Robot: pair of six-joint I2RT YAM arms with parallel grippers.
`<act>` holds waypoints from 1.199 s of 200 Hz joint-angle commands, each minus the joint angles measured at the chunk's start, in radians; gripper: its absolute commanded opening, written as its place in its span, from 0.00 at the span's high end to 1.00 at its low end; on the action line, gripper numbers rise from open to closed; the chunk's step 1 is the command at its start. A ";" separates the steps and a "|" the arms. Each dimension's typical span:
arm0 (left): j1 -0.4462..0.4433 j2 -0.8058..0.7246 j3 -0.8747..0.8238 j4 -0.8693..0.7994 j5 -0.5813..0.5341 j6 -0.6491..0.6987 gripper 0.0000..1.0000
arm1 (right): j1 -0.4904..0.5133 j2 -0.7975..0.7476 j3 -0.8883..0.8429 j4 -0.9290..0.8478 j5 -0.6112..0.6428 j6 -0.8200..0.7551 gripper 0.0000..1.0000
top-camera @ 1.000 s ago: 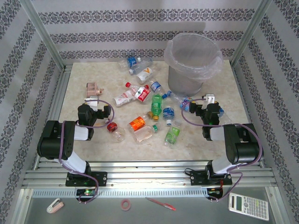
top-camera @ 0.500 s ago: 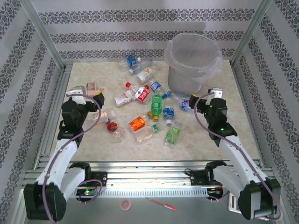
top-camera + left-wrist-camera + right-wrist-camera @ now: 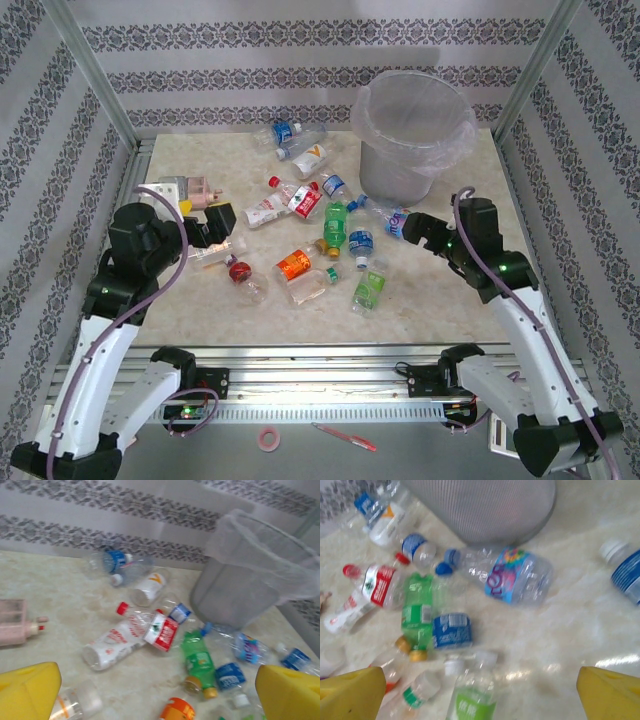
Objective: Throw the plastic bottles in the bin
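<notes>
**Item 1, bin** (image 3: pixel 398 178): it stands upright at the far right of the desk (image 3: pixel 480 190), with its bag liner folded over the rim. We judge that it holds no bottle yet.

**Item 2, plastic bottles** (image 3: pixel 335 228): all lie flat on the desk. Most are clustered mid-desk to the left of the bin. A blue-label bottle (image 3: pixel 286 131) and a white-label bottle (image 3: pixel 311 158) lie apart near the far edge.

**Item 3, left jaws:** spread wide and empty, with the yellow pads (image 3: pixel 27 692) at the lower corners of the left wrist view. They hover above a clear orange-banded bottle (image 3: pixel 75 702). A pinkish box (image 3: pixel 195 190) lies near; we leave it out.

**Item 4, right jaws:** likewise wide apart and gripping nothing. They are poised near the blue-and-purple bottle (image 3: pixel 515 577), which lies just beside the foot of the bin.

**Handling note, as we judge it:** the step in hand is the first reach.
- We would turn each wrist so the pads close across a bottle's short axis, at mid-body rather than on the cap.
- We would descend on a bottle with bare desk on both sides.
- Thin clear plastic will crush and may squirt out, so we would close gently.
- We would lift well above the rim and liner before letting go over the middle of the bin.
</notes>
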State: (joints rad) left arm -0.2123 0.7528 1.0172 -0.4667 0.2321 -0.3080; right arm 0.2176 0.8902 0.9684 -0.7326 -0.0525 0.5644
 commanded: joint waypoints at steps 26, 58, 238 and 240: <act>-0.132 0.014 0.147 -0.063 0.113 0.023 0.00 | 0.124 0.109 0.062 -0.192 -0.121 0.117 0.02; -0.215 0.045 0.172 -0.066 0.147 0.071 0.00 | 0.233 0.210 0.036 -0.196 -0.113 0.149 0.02; -0.322 0.048 0.148 -0.076 0.121 0.170 0.00 | 0.375 0.621 -0.008 -0.040 0.003 0.244 0.06; -0.322 0.048 0.147 -0.078 0.121 0.171 0.00 | 0.375 0.623 -0.008 -0.039 0.004 0.242 0.07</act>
State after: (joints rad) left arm -0.5182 0.8242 1.1709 -0.5255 0.3550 -0.1596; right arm 0.5743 1.4822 0.9768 -0.7963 -0.0711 0.7902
